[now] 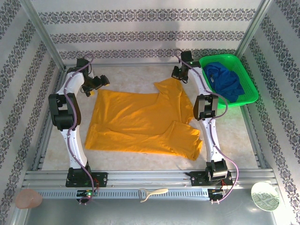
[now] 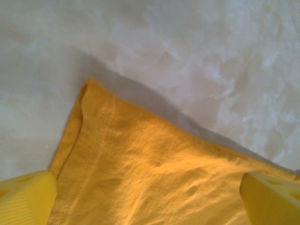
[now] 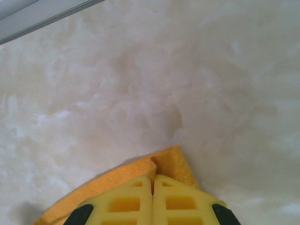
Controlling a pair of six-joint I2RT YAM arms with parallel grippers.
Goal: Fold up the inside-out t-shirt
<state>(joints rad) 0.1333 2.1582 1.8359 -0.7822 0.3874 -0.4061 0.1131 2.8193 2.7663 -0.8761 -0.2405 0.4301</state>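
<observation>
You had the plain orange-yellow t-shirt spread wrinkled across the bench, its stitched hem showing.

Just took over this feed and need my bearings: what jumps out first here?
The orange-yellow t-shirt lies spread and wrinkled across the middle of the table. The right claw is shut on its far edge, while the left claw stands open over a hemmed corner. At far right, a green basket holds a dark blue garment.
</observation>
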